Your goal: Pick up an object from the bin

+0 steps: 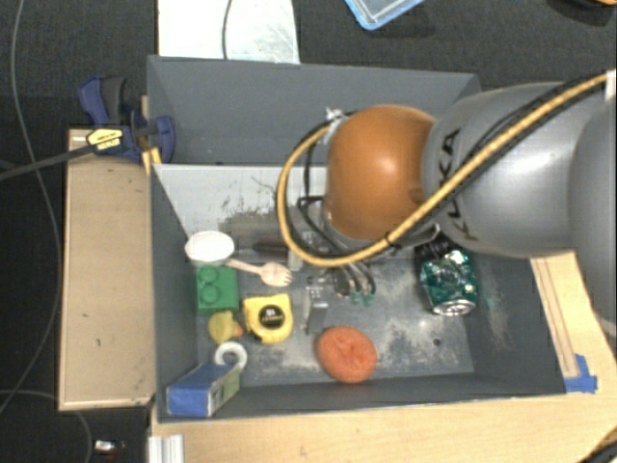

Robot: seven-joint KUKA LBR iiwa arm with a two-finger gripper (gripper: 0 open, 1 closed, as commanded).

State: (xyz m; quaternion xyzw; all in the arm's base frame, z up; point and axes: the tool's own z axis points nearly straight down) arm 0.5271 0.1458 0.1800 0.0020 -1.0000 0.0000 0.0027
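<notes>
Closest to the lens, the grey arm (521, 177) comes in from the right, its orange cover (376, 172) and looped yellow cable (286, 222) hanging over the middle of the bin (289, 104). Beneath the cover the claw (337, 285) sits low over the bin floor; I cannot tell whether it is open or closed, and nothing shows in its grip. Just to its left lies a cream spoon-shaped piece (270, 274), with a yellow tape measure (268, 317) below that. An orange-red round lump (347, 353) lies near the front wall under the claw. A crushed green can (447, 280) lies to the right. A white cap (209, 248), green brick (215, 287) and blue block (198, 394) line the left side.
</notes>
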